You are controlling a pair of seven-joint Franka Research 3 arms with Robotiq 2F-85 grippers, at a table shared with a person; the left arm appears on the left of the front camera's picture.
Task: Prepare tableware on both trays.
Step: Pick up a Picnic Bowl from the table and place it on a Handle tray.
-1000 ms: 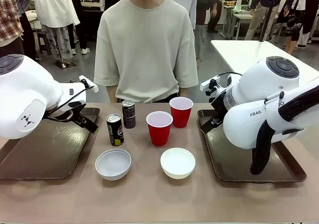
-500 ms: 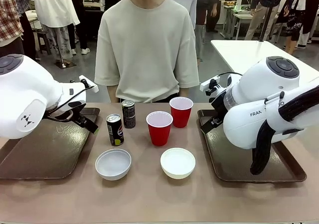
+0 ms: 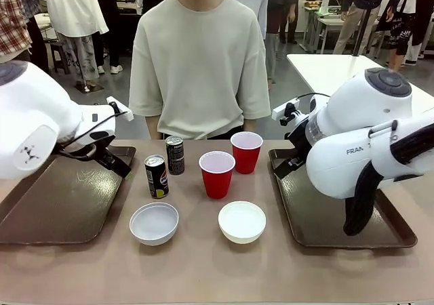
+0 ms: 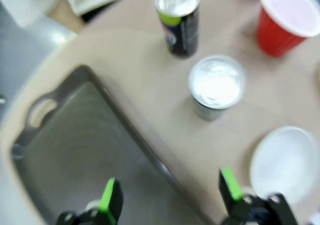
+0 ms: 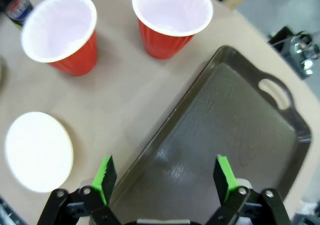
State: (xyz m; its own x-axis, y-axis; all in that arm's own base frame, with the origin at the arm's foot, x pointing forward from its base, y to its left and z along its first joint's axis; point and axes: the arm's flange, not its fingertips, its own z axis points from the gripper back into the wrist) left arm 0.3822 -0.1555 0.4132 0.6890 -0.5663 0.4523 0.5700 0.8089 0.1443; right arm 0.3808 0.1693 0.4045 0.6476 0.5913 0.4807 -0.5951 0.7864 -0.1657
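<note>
Two dark brown trays lie on the table, the left tray (image 3: 54, 203) and the right tray (image 3: 319, 210), both bare. Between them stand two red cups (image 3: 217, 174) (image 3: 245, 152), two dark Pepsi cans (image 3: 156, 176) (image 3: 175, 155) and two white bowls (image 3: 154, 223) (image 3: 242, 221). My left gripper (image 4: 170, 192) hangs open above the inner rim of the left tray (image 4: 70, 150), with the cans (image 4: 216, 86) (image 4: 178, 20) ahead of it. My right gripper (image 5: 165, 174) is open over the inner edge of the right tray (image 5: 235, 120), near a bowl (image 5: 39, 151) and the cups (image 5: 62, 32) (image 5: 171, 17). Neither holds anything.
A person in a pale T-shirt (image 3: 200, 68) stands at the far side of the table, hands out of sight. My bulky left arm (image 3: 34, 132) and right arm (image 3: 359, 149) overhang the trays. A white table (image 3: 339, 71) stands behind on the right.
Both arms have shifted a little: the left arm has moved up and outward to the left, the right arm slightly to the right. The tableware has not moved.
</note>
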